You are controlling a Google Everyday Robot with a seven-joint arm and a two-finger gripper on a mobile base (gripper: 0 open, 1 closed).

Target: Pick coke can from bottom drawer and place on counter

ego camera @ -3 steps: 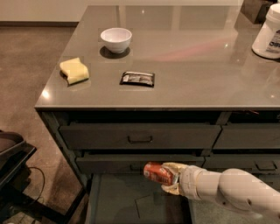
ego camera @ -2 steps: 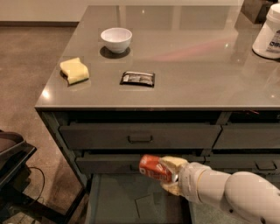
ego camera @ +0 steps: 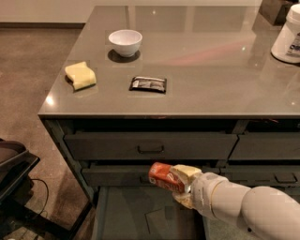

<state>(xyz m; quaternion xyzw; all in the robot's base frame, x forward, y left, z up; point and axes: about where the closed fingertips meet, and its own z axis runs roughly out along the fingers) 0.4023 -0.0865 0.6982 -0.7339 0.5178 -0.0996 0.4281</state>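
Far left, on the floor: black equipment (ego camera: 14, 173) with a cable, partly cut off, can't identify it.

Counter (ego camera: 211, 79), left part:
- Yellow sponge (ego camera: 80, 76) near the left edge.
- White bowl (ego camera: 125, 42) behind it and to the right, well apart.
- Dark snack packet (ego camera: 148, 84) lies flat right of the sponge, near the front edge.
- All three rest on the counter, none touching.

Below the front edge:
- Top drawer (ego camera: 117, 146) closed, loop handle (ego camera: 151, 149) at its middle.
- Middle drawer (ego camera: 112, 176) under it; can't tell if it's fully closed.
- Bottom drawer (ego camera: 124, 211) pulled out, floor visible, pale square patch (ego camera: 157, 219) on it.

Coke can (ego camera: 165, 176) is off the drawer floor, in the air above the open bottom drawer. It's level with the middle drawer front and well below the counter top. It lies on its side, tilted, left end slightly higher.

Gripper (ego camera: 182, 185) is clamped on the can's right end, one yellowish finger (ego camera: 186, 171) over the top, the other underneath. White arm (ego camera: 248, 208) comes in from the lower right corner.

Right side of the counter: white jar (ego camera: 288, 35) at the frame edge, dark box (ego camera: 275, 9) behind it in the corner, both cut off. Second column of drawers (ego camera: 267, 147) sits under that end.
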